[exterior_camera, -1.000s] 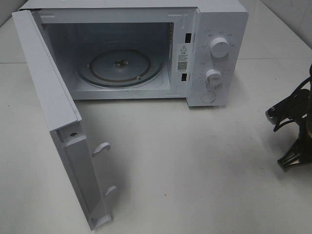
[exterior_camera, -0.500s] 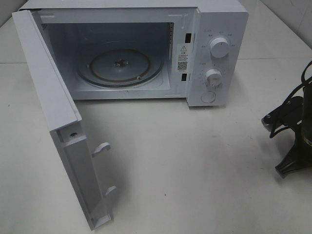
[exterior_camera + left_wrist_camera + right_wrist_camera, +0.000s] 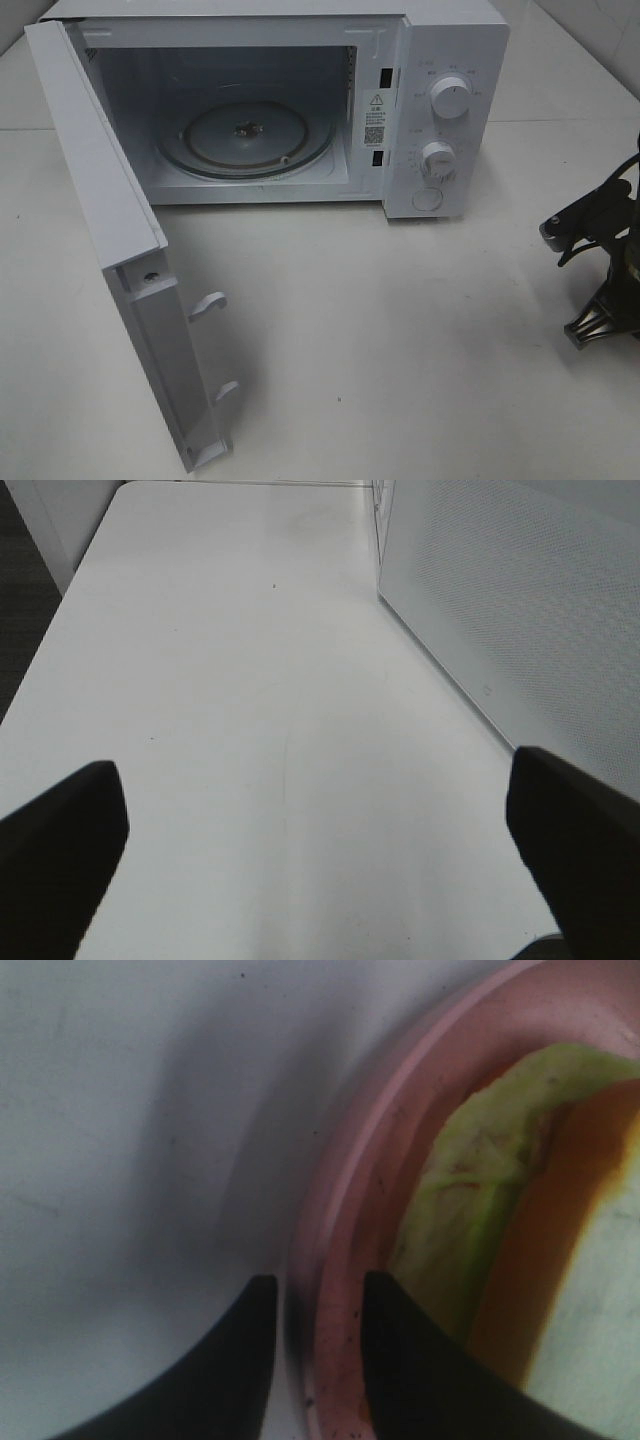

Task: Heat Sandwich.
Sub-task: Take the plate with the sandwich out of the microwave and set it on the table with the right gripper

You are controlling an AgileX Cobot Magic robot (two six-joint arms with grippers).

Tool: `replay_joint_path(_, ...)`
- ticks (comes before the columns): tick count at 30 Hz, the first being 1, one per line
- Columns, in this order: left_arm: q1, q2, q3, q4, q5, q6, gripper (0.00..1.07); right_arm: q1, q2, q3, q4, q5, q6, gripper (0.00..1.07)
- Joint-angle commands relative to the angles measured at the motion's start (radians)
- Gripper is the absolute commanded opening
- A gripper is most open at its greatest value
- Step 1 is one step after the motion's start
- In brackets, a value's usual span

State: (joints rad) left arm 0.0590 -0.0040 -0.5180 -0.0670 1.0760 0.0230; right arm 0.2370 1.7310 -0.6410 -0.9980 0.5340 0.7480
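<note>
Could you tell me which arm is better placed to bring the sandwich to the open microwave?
The right: its gripper straddles the rim of the plate holding the sandwich. The left gripper faces bare table.

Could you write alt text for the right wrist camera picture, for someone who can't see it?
Close-up of two dark gripper fingers straddling the rim of a pink plate, one finger outside it and one inside. On the plate lies a sandwich with pale green lettuce sticking out; a white table fills the rest.
</note>
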Motion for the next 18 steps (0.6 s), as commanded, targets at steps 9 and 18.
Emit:
replay_joint_path(9, 0.001, -0.017, 0.001, 0.002, -0.004, 0.001, 0.98, -0.005, -0.136, -0.003, 0.304, 0.005, -0.288, 0.66)
replay_joint_path(18, 0.001, -0.017, 0.001, 0.002, -0.004, 0.001, 0.98, -0.005, -0.322, -0.003, 0.642, 0.018, -0.567, 0.77)
